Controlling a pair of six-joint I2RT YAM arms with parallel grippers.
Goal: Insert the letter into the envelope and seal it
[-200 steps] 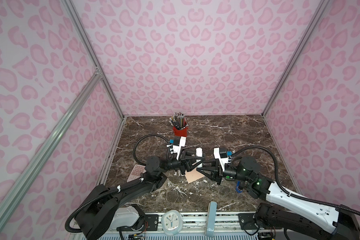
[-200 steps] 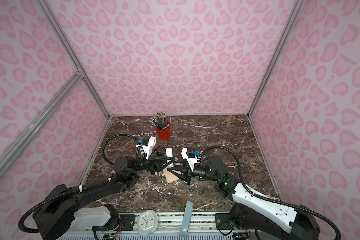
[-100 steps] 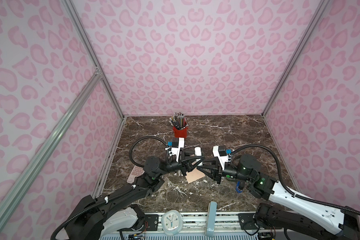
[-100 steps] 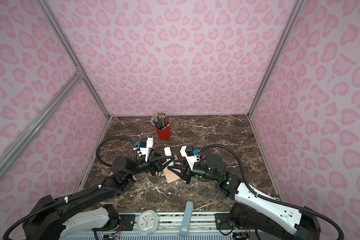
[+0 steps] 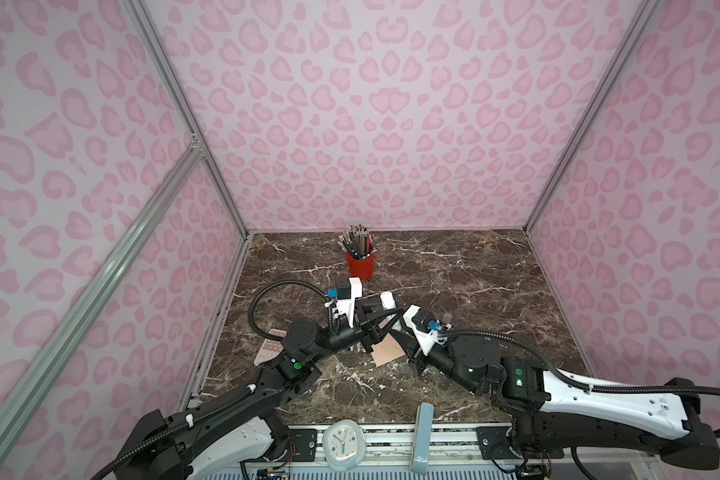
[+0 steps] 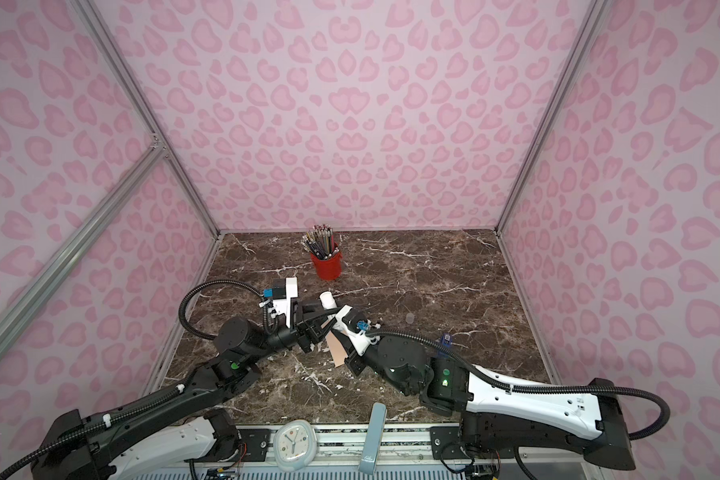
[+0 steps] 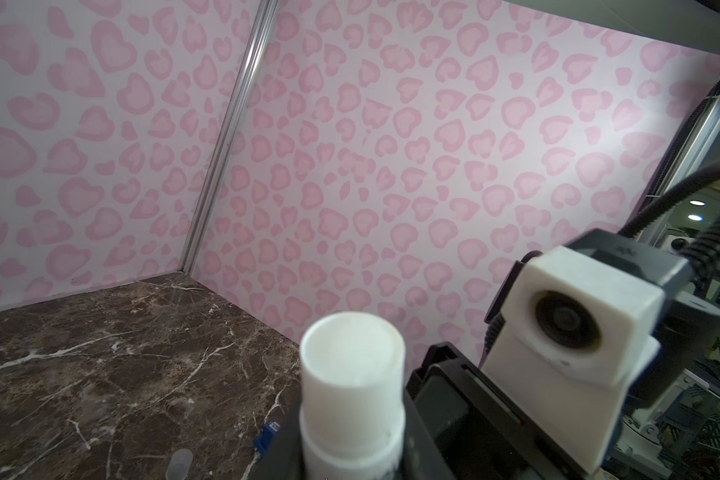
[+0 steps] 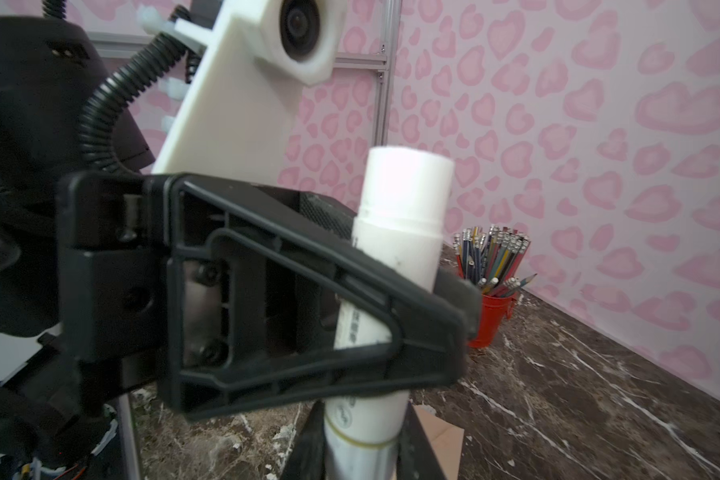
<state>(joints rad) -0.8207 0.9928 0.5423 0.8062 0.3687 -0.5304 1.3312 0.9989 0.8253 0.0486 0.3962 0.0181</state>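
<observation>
The left claw [image 5: 391,315] is clamped on a white cylindrical plastic glue stick [image 8: 400,216], and its black fingers [image 8: 441,303] cover the middle of the tube. The right claw [image 8: 360,453] grips the same glue stick lower down. The bottom of the right wrist view shows its tips, and in both top views its own camera mount partly hides them.

Beneath both claws the flat peach-pink paper envelope [image 5: 389,353] lies on the bench. The claws cover its far part, and its flap cannot be made out. I cannot tell where the white paper letter is. Behind the left claw's arm a pink calculator [image 5: 269,351] is half hidden. Beyond the claws stands a red cup of pencils [image 5: 360,264].

The bench [image 5: 474,282] is dark brown marble with white veins. It is boxed in by walls [image 5: 391,124] of pink heart print on aluminium posts.
</observation>
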